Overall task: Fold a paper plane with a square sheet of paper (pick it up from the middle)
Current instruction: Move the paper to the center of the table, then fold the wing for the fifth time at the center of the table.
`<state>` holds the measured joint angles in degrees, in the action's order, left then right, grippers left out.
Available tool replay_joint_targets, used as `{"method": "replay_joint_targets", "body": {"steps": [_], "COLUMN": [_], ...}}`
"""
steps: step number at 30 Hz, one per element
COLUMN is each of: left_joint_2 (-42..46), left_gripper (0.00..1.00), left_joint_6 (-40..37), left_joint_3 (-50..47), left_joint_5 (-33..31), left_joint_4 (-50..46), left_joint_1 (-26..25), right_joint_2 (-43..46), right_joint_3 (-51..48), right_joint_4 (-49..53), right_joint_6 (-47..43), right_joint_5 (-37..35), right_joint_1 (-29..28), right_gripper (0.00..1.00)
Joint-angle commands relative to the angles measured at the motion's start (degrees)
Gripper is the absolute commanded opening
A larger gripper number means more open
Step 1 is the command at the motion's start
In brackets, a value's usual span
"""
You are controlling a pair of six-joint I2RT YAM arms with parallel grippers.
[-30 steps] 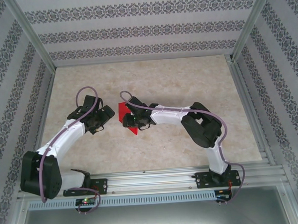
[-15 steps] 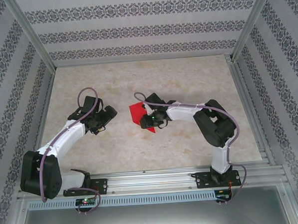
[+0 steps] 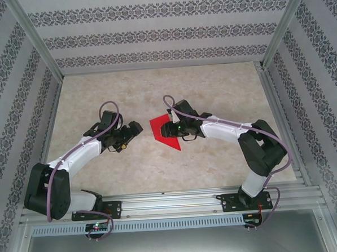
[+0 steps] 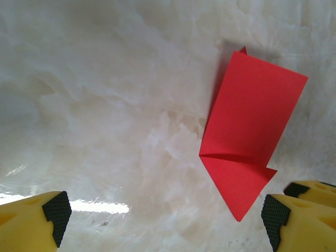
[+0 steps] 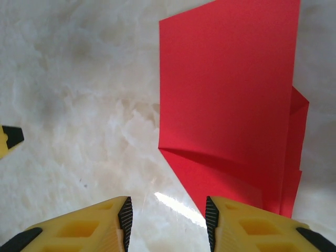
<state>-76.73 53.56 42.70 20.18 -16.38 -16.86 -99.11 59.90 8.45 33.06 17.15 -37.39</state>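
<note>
The square sheet of paper (image 3: 164, 129) is bright red and lies mid-table, creased into a rectangle with a triangular point (image 3: 179, 149) toward the near edge. My right gripper (image 3: 173, 129) hovers at its right edge. In the right wrist view it (image 5: 168, 220) stands open over bare table, its right finger (image 5: 247, 231) overlapping the paper (image 5: 226, 100). My left gripper (image 3: 136, 129) is just left of the sheet. In the left wrist view it (image 4: 165, 218) is wide open and holds nothing, with the paper's (image 4: 247, 126) tip close to its right finger (image 4: 294, 220).
The marble-patterned table (image 3: 212, 90) is boxed in by patterned walls and aluminium posts. An aluminium rail (image 3: 178, 199) with both arm bases runs along the near edge. The left gripper's fingertip (image 5: 8, 137) shows at the left edge of the right wrist view.
The right gripper has shifted to the right and the red paper has gone with it; its jaws have widened. The left gripper has followed to the right, still wide open.
</note>
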Motion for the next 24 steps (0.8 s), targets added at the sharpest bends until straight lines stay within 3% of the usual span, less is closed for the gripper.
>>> {"method": "replay_joint_targets", "body": {"steps": [1,9,16,24], "left_joint_2": [-1.7,-7.2,-12.5,-16.5], "left_gripper": [0.96,0.87,0.68,0.56], "left_joint_6": [1.5,3.1,3.5,3.8], "left_joint_3": [-0.2,1.6,5.1,6.8], "left_joint_5": [3.3,8.2,9.5,10.5], "left_joint_4": [4.9,10.4,11.6,12.4], "left_joint_1": [-1.5,-4.6,-7.1,-7.4], "right_joint_2": [-3.2,-6.3,-7.5,-8.0], "right_joint_3": [-0.1,-0.2,-5.4,-10.7], "right_joint_4": [-1.9,-2.1,-10.1,-17.6], "right_joint_6": [4.7,5.5,10.1,15.1], "right_joint_5": [-1.6,-1.6,4.7,10.8], "right_joint_1": [-0.8,0.9,4.1,7.1], "right_gripper": [0.42,0.41,0.41,0.41]}}
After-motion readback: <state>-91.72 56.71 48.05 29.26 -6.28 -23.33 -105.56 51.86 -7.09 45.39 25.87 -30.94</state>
